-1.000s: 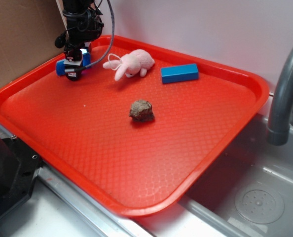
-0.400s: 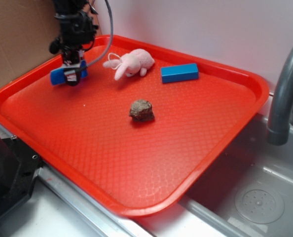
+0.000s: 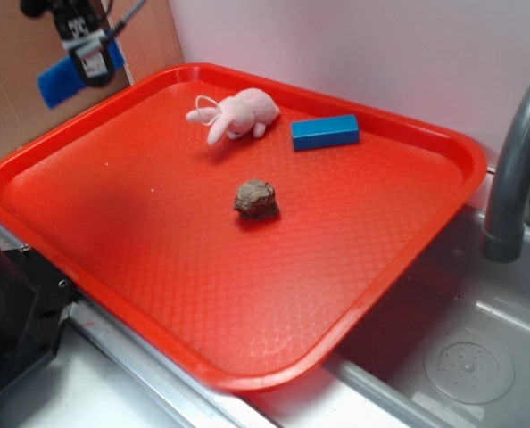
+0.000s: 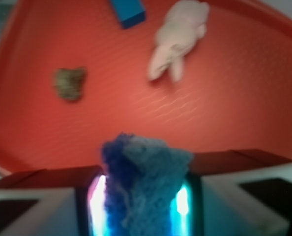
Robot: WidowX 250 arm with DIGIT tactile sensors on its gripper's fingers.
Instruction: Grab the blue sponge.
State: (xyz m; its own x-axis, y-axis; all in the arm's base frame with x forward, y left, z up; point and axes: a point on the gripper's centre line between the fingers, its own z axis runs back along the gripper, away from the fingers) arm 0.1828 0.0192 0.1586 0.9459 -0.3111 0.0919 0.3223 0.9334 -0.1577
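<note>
Item one, my gripper (image 3: 88, 61): raised high beyond the far-left corner of the red tray (image 3: 354, 303), jaws clamped on the blue sponge (image 3: 67, 78); I see the sponge held clear of the tray surface, touching nothing but the jaws, tilted with one end lower in the exterior view; in the wrist view the sponge (image 4: 143, 184) fills the gap between the two fingers, its rough porous top bulging past them, blurred but plainly pinched on both sides. Item two, pink plush bunny (image 3: 236, 115): lying on the tray, below the jaws and off to their right in the exterior view, near the tray's far rim; in the wrist view the bunny (image 4: 178, 38) sits ahead of the jaws and slightly right. Item three, dark blue block (image 3: 325, 132): smooth and hard-edged, just beside the bunny on the side away from the jaws, not touching it that I can tell. Item four, brown lump (image 3: 256, 200): near the tray's middle, well apart from the jaws, ahead and left in the wrist view. Item five, grey faucet (image 3: 513, 169): at the far right, over the sink (image 3: 461, 357), farthest from the jaws.
</note>
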